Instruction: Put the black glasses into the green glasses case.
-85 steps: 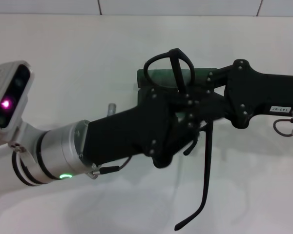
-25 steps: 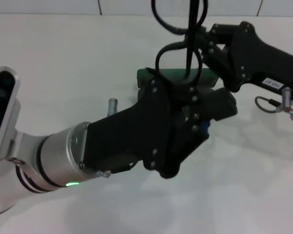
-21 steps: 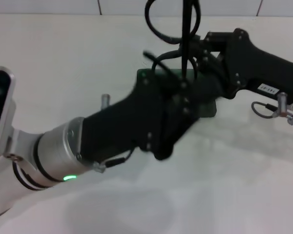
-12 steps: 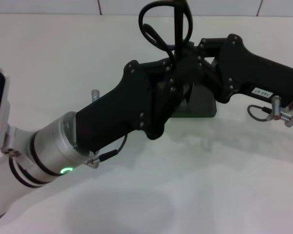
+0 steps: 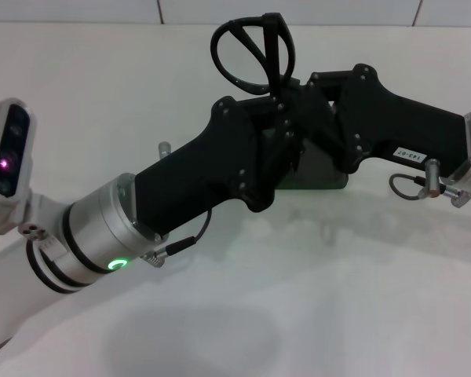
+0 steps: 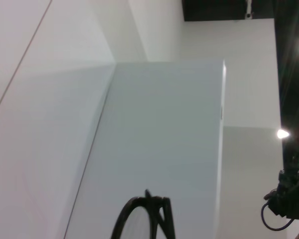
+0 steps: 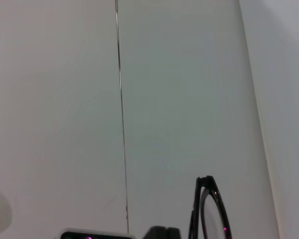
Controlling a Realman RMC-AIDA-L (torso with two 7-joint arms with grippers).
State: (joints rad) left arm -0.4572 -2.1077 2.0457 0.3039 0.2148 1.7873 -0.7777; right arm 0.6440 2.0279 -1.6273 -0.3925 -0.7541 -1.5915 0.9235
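Observation:
The black glasses (image 5: 276,51) stand upright above the two grippers, lenses up and temple arms folded against the frame. They also show in the left wrist view (image 6: 154,201) and edge-on in the right wrist view (image 7: 203,185). My right gripper (image 5: 302,94) comes in from the right and is shut on the lower part of the glasses. My left gripper (image 5: 276,118) comes up from the lower left and meets the glasses at the same spot; its fingers are hidden. The green glasses case (image 5: 326,169) lies on the table below, mostly hidden behind both grippers.
The white table (image 5: 220,314) spreads all round, with the tiled wall edge (image 5: 157,12) behind. My left arm's silver wrist (image 5: 102,236) crosses the front left. A cable loop (image 5: 408,187) hangs under the right wrist.
The right gripper has carried the glasses left and slightly up. The left gripper has moved level to meet them. The temple arm that hung down 3.4 s ago now lies folded.

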